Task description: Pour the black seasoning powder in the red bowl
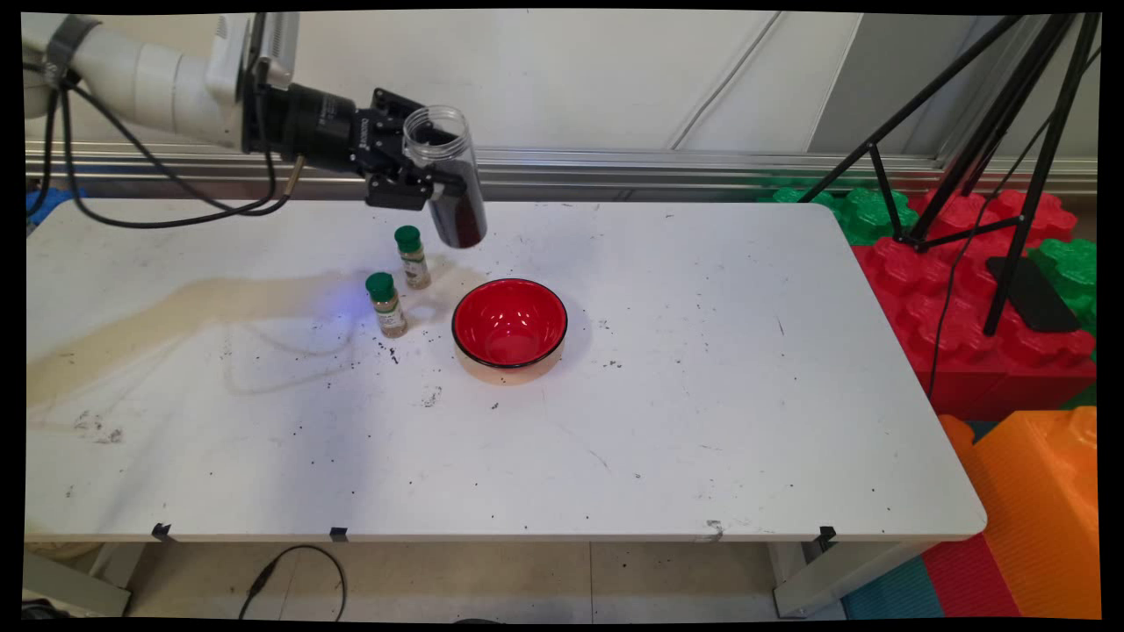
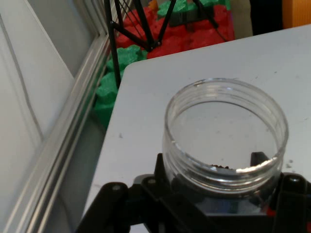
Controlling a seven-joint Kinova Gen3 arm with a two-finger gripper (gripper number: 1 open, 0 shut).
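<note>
In the main view the gripper (image 1: 428,186) hangs above the far part of the white worktop (image 1: 685,421), its jaws clamped on the sides of a clear plastic jar (image 1: 448,175) that has no lid. The jar is held clear of the surface, nearly upright with a slight tilt, its open mouth uppermost and its lower half filled with something dark. Below and a little left of it stand two small spice bottles with green caps: the farther spice bottle (image 1: 412,256) and the nearer spice bottle (image 1: 385,305), close together but apart. Just right of them sits a red bowl (image 1: 509,326) with a dark rim, upright, with nothing seen inside it. Dark specks lie scattered on the worktop near the bottles and bowl, and the arm's pale brownish shadow (image 1: 176,307) runs across the left part. Beyond the right edge are red, green and orange foam blocks (image 1: 1010,333) and the black legs of a tripod (image 1: 1010,132). In the hand view the jar's open threaded mouth (image 2: 226,133) fills the lower right, seated between the black linkage; a few dark grains cling inside the rim. Behind it lie the worktop's far corner, the blocks and the tripod legs.
</note>
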